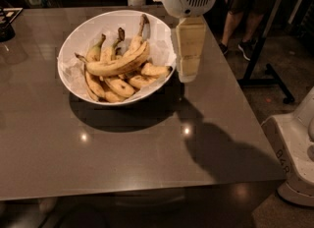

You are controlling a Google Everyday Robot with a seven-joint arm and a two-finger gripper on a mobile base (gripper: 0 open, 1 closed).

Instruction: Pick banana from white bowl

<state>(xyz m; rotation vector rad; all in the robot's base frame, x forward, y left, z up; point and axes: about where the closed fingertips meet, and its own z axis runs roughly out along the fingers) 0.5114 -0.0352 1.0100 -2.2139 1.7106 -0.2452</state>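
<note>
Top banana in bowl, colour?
Yellow, brown-flecked banana, camera view; pincer hangs beside the white bowl rim.

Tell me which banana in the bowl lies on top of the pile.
The longest, fully curved banana, stretched crosswise over the shorter ones in the white bowl. The gripper hangs just outside the bowl's rim.

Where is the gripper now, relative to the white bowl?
In the camera view, the gripper hangs beside the white bowl's right rim, above the table, clear of the banana.
</note>
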